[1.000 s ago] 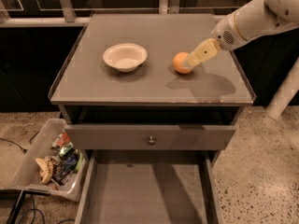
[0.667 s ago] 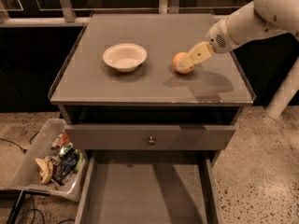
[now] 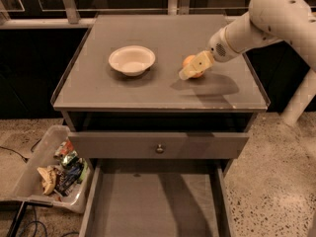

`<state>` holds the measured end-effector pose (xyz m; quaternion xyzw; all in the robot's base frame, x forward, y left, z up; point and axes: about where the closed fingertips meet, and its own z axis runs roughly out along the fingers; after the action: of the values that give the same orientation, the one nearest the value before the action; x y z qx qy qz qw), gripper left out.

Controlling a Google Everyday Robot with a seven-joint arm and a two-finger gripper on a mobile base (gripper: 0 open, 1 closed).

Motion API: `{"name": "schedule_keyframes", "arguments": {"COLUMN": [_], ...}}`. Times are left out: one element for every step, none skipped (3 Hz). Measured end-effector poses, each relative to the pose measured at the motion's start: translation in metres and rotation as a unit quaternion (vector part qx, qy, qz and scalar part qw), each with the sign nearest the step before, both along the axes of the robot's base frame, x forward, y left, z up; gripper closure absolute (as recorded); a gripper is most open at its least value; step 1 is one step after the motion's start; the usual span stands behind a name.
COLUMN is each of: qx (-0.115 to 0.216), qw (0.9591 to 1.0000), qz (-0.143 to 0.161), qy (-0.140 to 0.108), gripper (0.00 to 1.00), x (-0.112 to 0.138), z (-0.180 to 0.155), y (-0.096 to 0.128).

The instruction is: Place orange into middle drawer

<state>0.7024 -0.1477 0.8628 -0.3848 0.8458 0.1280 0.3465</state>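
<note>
The orange (image 3: 194, 61) rests on the grey cabinet top (image 3: 148, 90), right of centre. My gripper (image 3: 187, 71), cream-coloured at the end of the white arm (image 3: 256, 21), reaches in from the right and lies across the orange's front side, hiding its lower part. The middle drawer (image 3: 153, 206) is pulled out wide at the bottom of the view, its flat grey floor bare. It is well below and in front of the orange.
A cream-white shallow bowl (image 3: 132, 59) sits on the cabinet top left of the orange. Above the open drawer is a drawer front with a small round knob (image 3: 159, 148). A plastic bin of wrappers (image 3: 54, 169) stands on the floor at left.
My gripper has moved left from beside the orange to over its front. The orange has stayed in place.
</note>
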Motion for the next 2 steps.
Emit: {"name": "schedule_keyframes", "arguments": {"qx": [-0.013, -0.013], "qw": [0.9999, 0.9999], "qz": [-0.003, -0.003], "qy": [0.009, 0.009], "gripper": [0.0, 0.19], "x": [0.0042, 0.0042], "z": [-0.0122, -0.0123], "y": [0.0029, 0.003]}}
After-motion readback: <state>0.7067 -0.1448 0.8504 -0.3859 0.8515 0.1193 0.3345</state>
